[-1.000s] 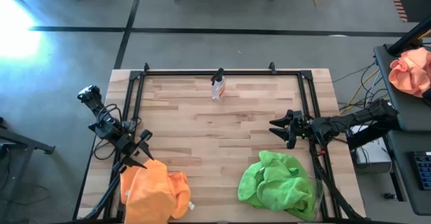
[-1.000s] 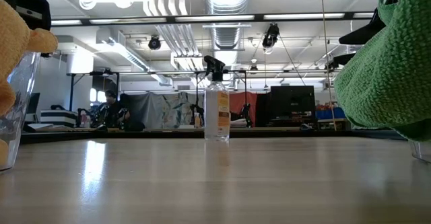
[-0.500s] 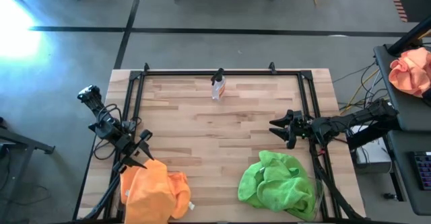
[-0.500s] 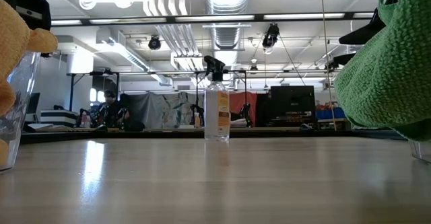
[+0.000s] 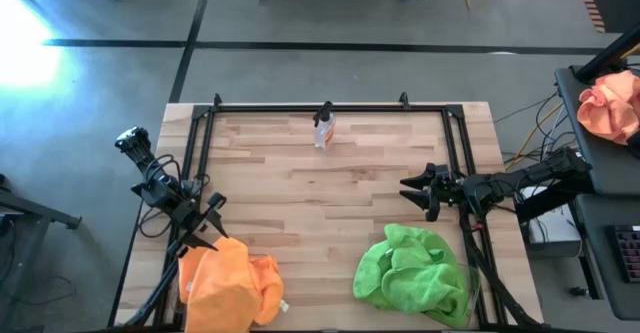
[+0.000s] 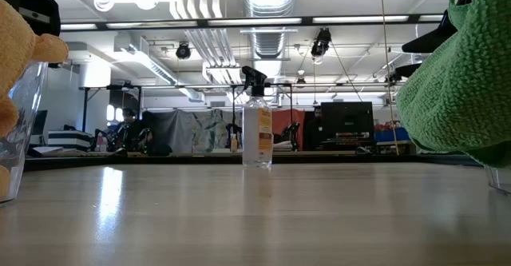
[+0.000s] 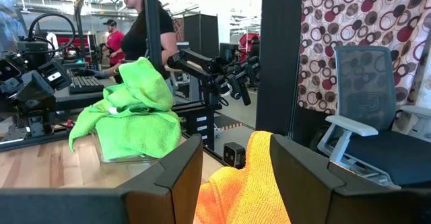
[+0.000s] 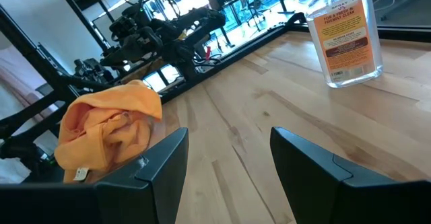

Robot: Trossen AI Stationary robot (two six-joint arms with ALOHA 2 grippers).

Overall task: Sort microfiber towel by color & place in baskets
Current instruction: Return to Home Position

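Observation:
Orange microfiber towels (image 5: 228,285) lie heaped in a clear basket at the table's near left; they also show in the right wrist view (image 8: 108,126). Lime green towels (image 5: 412,271) lie heaped in a clear basket (image 7: 124,158) at the near right. My left gripper (image 5: 210,223) is open and empty just behind the orange heap's far left edge; the orange cloth (image 7: 246,183) shows between its fingers. My right gripper (image 5: 408,191) is open and empty above the table's right side, behind the green heap.
A small clear spray bottle (image 5: 323,128) stands at the middle of the table's far edge, and the bare wood between the two heaps is free. A peach cloth bundle (image 5: 610,103) lies off the table at the right. People (image 7: 141,22) stand in the room beyond.

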